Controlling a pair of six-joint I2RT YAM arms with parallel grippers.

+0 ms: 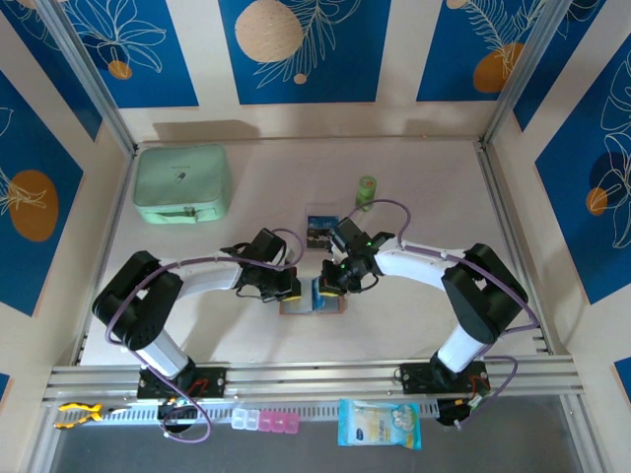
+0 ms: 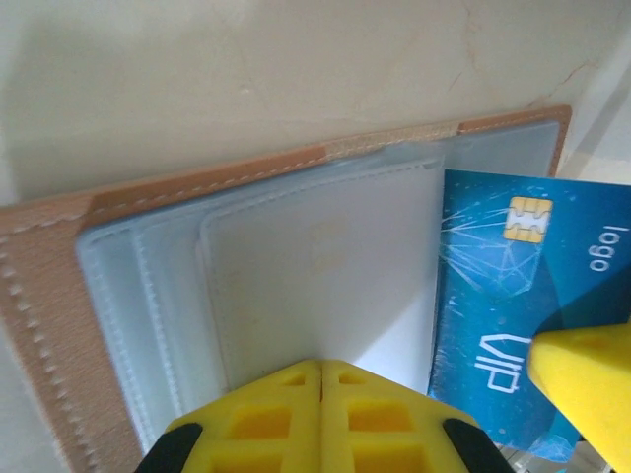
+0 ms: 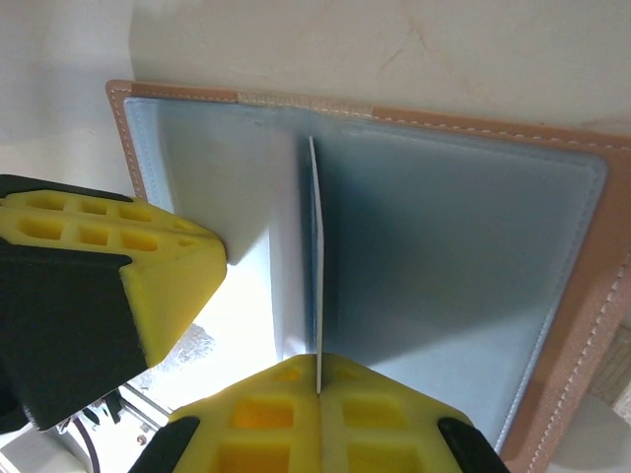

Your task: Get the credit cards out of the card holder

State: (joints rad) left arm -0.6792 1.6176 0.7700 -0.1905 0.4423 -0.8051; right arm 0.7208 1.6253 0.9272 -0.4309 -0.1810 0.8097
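Beige worktop (image 1: 424,177), blue floral wall panels (image 1: 296,59). Left gripper (image 2: 321,394) closed at the card holder (image 2: 39,296) pocket. Right gripper (image 3: 318,394) pinches the blue credit card (image 2: 493,296) edge-on.

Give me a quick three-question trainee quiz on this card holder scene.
1. True or false: the right fingers are shut on the blue card.
2. The card holder is: A snapped closed; B lying open on the table; C lifted off it.
3. What colour is the zip pouch at the table's far left?
Key: 1 true; 2 B; 3 mint green.
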